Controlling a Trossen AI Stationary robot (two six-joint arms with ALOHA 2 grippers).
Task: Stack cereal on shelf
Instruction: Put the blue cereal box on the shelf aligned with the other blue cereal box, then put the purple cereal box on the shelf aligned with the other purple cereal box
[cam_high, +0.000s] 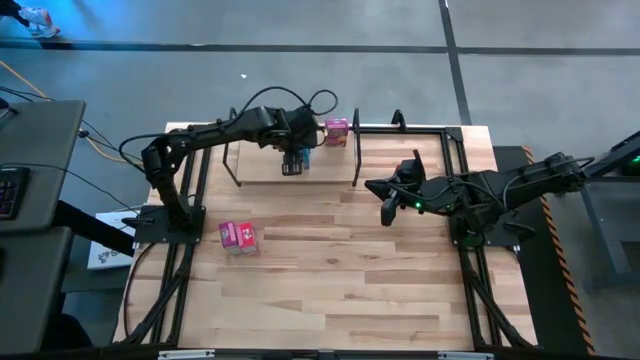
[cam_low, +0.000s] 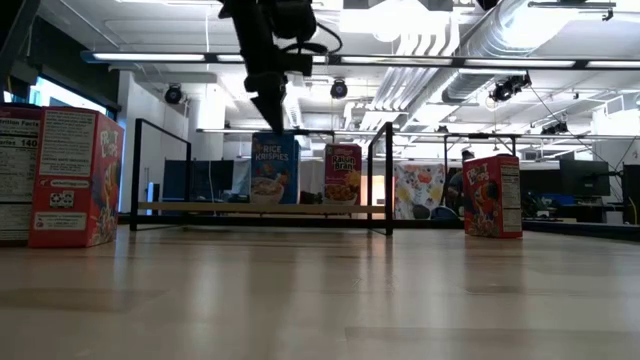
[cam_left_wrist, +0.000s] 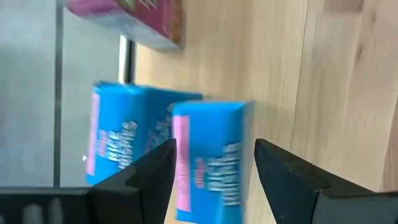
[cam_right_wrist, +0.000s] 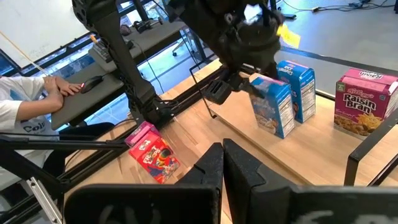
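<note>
Two blue cereal boxes (cam_right_wrist: 273, 109) (cam_right_wrist: 300, 87) stand upright on their bases on the shelf (cam_high: 262, 168), a light board in a black frame at the table's far side. A pink cereal box (cam_high: 337, 131) stands at the shelf's right end. My left gripper (cam_left_wrist: 214, 152) hangs open, pointing down, just over the nearer blue box (cam_left_wrist: 211, 162), one finger on either side of its top and touching nothing. My right gripper (cam_high: 385, 212) waits shut in the air right of the table's middle. Red-pink cereal boxes (cam_high: 238, 237) stand on the table at the left.
The shelf's black end rails (cam_high: 357, 150) rise beside the boxes. The low view shows a red box (cam_low: 492, 195) standing right of the shelf and another (cam_low: 65, 175) close at the left. A person's hand (cam_right_wrist: 62, 87) rests on a desk beyond the table's left side.
</note>
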